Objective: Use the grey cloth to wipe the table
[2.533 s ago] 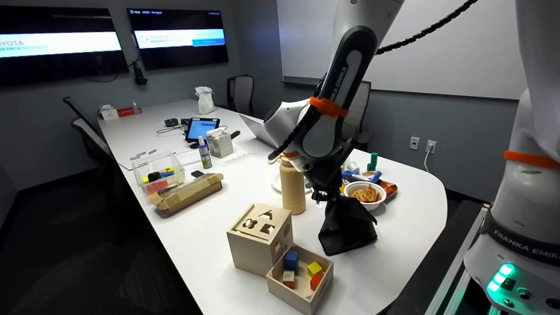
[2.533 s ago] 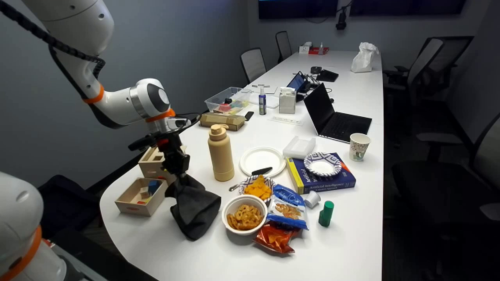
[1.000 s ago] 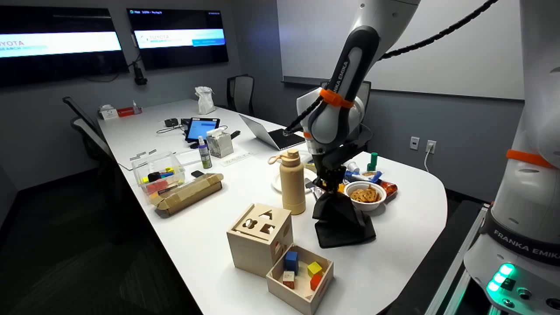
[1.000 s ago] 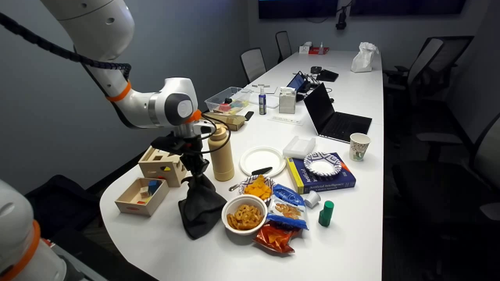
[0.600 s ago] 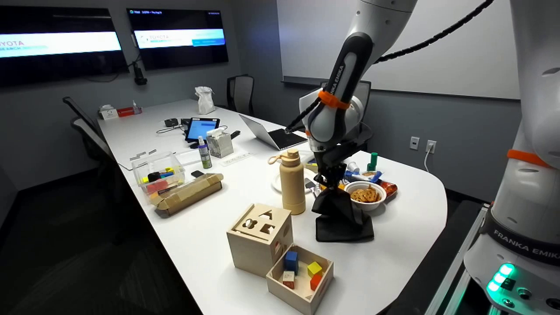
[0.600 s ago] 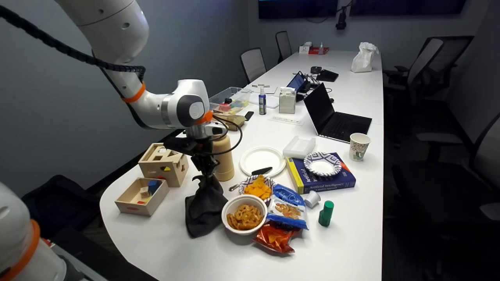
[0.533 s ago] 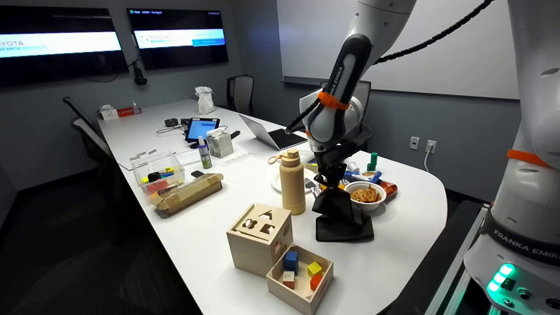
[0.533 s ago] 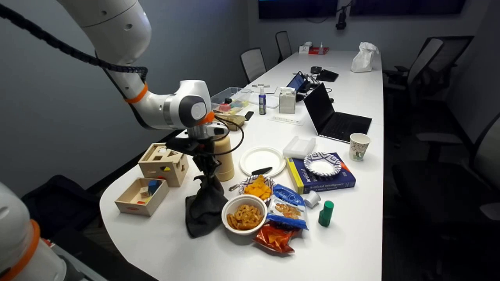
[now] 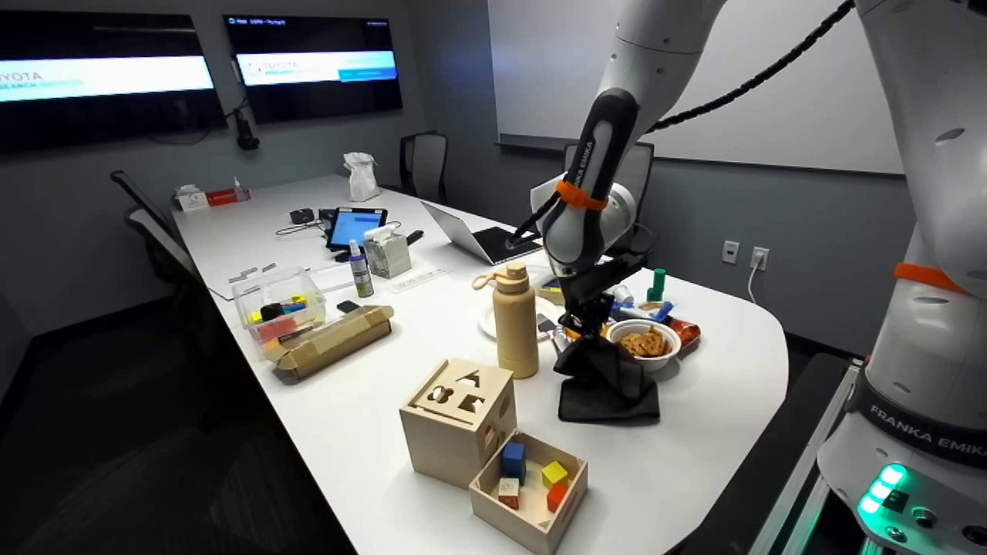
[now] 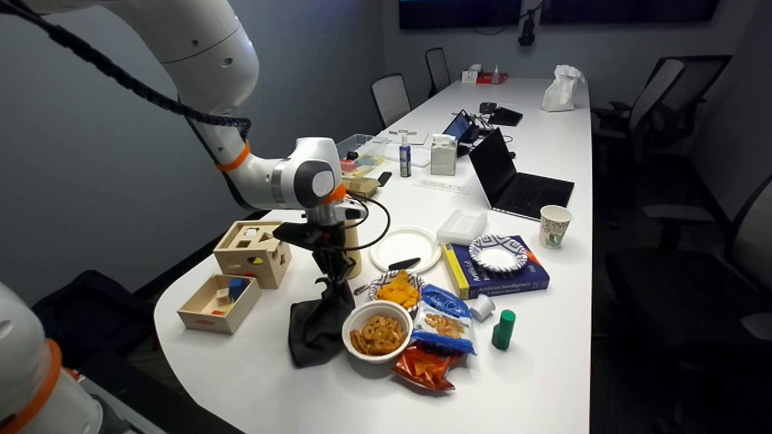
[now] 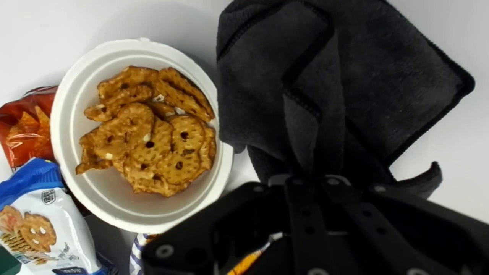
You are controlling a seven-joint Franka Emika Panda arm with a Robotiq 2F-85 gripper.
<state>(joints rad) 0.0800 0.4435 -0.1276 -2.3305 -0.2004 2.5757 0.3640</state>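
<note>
"FRANKA EMIK" stands on the robot's base [image 9: 942, 476] and "NKA EMIKA" on its forearm [image 9: 598, 148]. A wall screen [image 9: 314, 69] reads "TOYOTA", the neighbouring display [image 9: 104, 77] "OYOTA" above "SEARCH". The book [image 10: 512, 284] reads "Artificial Intelligence, A Modern Approach"; the snack bag [image 11: 57, 217] bears "160".

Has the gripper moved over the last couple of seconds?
Yes: in an exterior view, the gripper has moved away from the open wooden tray, towards the pretzel bowl.
</note>
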